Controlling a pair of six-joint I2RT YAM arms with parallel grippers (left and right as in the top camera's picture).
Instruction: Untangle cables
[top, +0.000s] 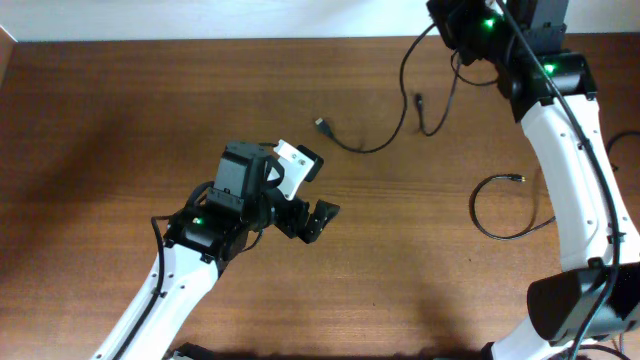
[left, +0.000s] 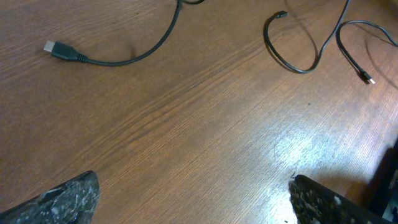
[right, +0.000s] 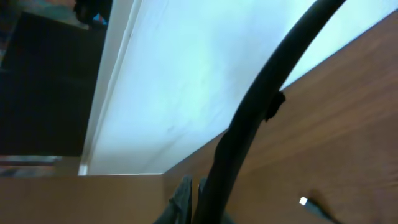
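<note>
Three thin black cables lie on the wooden table. One ends in a plug (top: 320, 124) (left: 59, 50) and curves up toward my right gripper (top: 460, 40). A second (top: 438, 128) (left: 292, 62) makes a U with its tip near the middle. A third (top: 485, 225) (left: 354, 53) loops at the right with a metal tip. My right gripper (right: 191, 196) at the far right edge looks shut on a black cable (right: 249, 124) that runs up past the camera. My left gripper (top: 315, 222) (left: 199, 205) is open and empty over bare table, short of the plug.
The table's far edge meets a white wall (right: 186, 74) right behind my right gripper. A small light-tipped plug (right: 303, 201) lies on the wood near it. The right arm's white link (top: 575, 190) stands over the looped cable.
</note>
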